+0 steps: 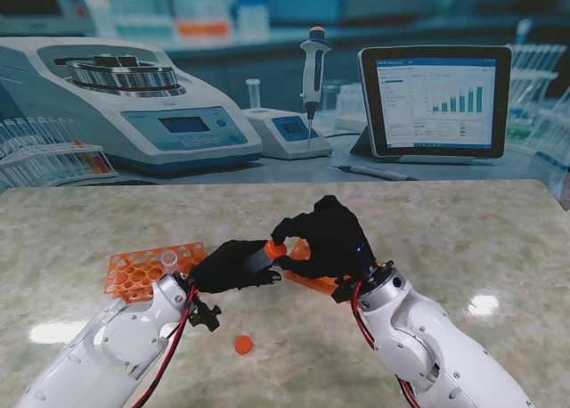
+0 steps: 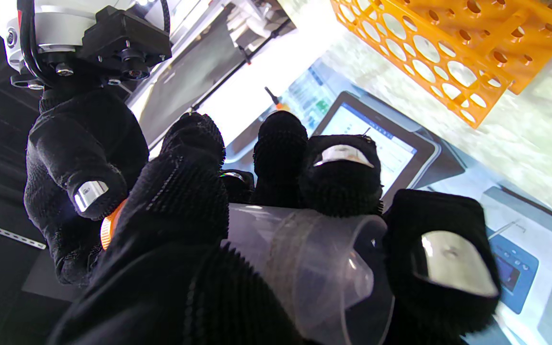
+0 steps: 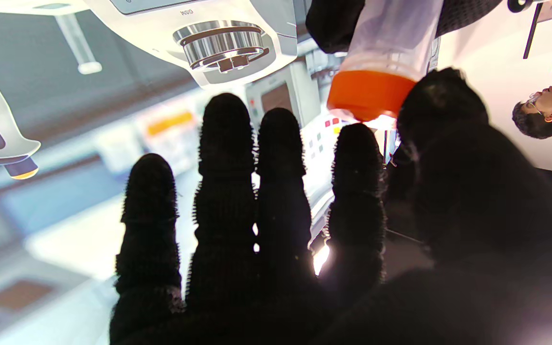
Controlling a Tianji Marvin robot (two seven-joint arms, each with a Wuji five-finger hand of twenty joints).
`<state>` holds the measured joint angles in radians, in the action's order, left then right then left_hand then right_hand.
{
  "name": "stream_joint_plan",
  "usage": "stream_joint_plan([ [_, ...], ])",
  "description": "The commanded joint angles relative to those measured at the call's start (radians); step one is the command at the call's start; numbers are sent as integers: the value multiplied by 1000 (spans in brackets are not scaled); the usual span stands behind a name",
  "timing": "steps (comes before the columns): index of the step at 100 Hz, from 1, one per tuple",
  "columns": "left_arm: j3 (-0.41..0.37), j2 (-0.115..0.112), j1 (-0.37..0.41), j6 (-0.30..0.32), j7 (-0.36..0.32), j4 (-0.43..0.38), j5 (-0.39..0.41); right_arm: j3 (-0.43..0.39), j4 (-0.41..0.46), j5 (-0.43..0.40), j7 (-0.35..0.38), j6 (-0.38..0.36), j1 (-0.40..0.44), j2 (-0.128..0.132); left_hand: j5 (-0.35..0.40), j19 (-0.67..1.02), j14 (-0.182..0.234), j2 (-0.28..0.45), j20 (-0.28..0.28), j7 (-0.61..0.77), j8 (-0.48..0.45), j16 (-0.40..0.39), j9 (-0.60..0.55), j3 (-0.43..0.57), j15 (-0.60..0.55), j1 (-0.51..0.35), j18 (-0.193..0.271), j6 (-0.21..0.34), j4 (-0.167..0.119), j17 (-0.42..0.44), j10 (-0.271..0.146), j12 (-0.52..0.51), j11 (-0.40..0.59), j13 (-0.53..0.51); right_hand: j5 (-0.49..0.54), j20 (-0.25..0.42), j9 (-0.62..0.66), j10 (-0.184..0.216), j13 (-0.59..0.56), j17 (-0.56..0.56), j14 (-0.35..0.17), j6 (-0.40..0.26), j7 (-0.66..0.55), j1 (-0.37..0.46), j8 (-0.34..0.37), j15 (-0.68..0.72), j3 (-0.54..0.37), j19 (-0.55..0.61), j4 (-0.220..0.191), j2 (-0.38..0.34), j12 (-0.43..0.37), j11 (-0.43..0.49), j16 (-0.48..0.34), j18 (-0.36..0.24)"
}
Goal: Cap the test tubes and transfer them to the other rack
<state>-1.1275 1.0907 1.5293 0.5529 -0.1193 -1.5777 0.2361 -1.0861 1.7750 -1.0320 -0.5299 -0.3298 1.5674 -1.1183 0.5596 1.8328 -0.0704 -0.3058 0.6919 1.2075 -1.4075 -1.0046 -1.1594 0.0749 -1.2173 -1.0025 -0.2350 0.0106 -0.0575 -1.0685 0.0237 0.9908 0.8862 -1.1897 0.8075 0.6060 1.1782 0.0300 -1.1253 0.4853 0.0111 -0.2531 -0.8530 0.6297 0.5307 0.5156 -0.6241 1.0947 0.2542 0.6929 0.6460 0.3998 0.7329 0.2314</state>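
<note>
Stand view: left hand (image 1: 233, 265) is wrapped around a clear test tube (image 1: 259, 259), holding it above the marble table (image 1: 445, 239), between the two orange racks. One rack (image 1: 134, 273) lies to the left, with a single uncapped tube (image 1: 169, 262) standing in it; the second rack (image 1: 313, 281) is mostly hidden under the right hand (image 1: 328, 239). An orange cap (image 1: 276, 248) sits on the held tube's end, and the right hand's thumb and forefinger touch it there. Right wrist view: cap (image 3: 369, 93) is on the tube's mouth, thumb (image 3: 441, 103) against its side; the other fingers (image 3: 225, 143) are extended, so a true pinch cannot be confirmed. Left wrist view: tube (image 2: 304, 258) is clamped between thumb and fingers. A loose orange cap (image 1: 243, 344) lies on the table nearer to me.
</note>
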Motion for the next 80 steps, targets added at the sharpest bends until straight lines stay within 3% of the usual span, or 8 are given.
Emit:
stream_joint_plan([
  [1,0,3,1,4,0,-12,1,3,-3,-6,-1,-4,15,1,2,185,37,49,-1,21,-30,-18,-5,8,-36,-26,137,64,2,-19,-39,17,19,-69,-5,12,-20,19,-1,-23,-15,-9,40,-16,-3,7,-32,3,-32,-3,-11,7,4,-13],
  [44,-3,6,5,9,12,-13,5,-2,8,-26,-30,-13,40,3,-1,185,37,53,-1,22,-32,-19,-2,8,-35,-27,137,63,3,-19,-40,17,20,-67,11,15,-21,19,3,-26,-13,-4,73,-42,26,8,-27,4,-39,-16,-14,12,6,-11],
  [80,-5,6,6,14,15,-13,5,-1,10,-38,-71,-13,53,2,-3,185,37,55,-1,23,-32,-19,0,5,-34,-27,137,63,5,-19,-39,17,21,-66,-2,18,0,24,-14,-9,-16,-38,-6,41,-10,21,-6,12,-37,-48,-9,29,9,-15],
])
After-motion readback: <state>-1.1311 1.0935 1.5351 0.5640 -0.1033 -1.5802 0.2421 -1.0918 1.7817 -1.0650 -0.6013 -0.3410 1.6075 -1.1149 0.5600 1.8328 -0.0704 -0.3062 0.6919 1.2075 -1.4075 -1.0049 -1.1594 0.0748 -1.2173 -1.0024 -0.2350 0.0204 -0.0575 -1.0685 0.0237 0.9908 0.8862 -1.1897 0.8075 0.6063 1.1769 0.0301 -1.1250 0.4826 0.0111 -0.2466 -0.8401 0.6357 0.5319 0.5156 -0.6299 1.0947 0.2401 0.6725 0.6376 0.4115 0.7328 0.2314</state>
